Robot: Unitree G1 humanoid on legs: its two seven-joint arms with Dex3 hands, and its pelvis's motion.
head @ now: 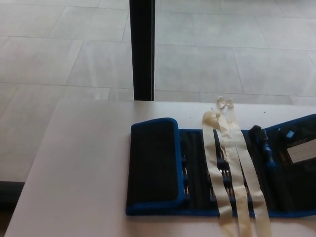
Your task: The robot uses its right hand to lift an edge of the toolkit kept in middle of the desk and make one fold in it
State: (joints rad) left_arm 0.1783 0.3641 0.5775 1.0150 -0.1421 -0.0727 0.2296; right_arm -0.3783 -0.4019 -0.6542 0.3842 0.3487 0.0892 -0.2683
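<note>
On the pale counter (pixel 84 163) lies the black fabric toolkit with blue piping (pixel 197 173), opened flat and running off the picture's right edge. Its left flap (pixel 154 165) already lies folded over the inner pockets. Three pale tape strips (pixel 234 173) cross its middle. You see neither robot hand, so you cannot tell how open either is, and no place can be given relative to them. Expect soft, floppy cloth weighted by small tools in the pockets: it should bend readily along its seams but sag when lifted. Take it by a piped edge, probably on your right side, and the tape may resist.
</note>
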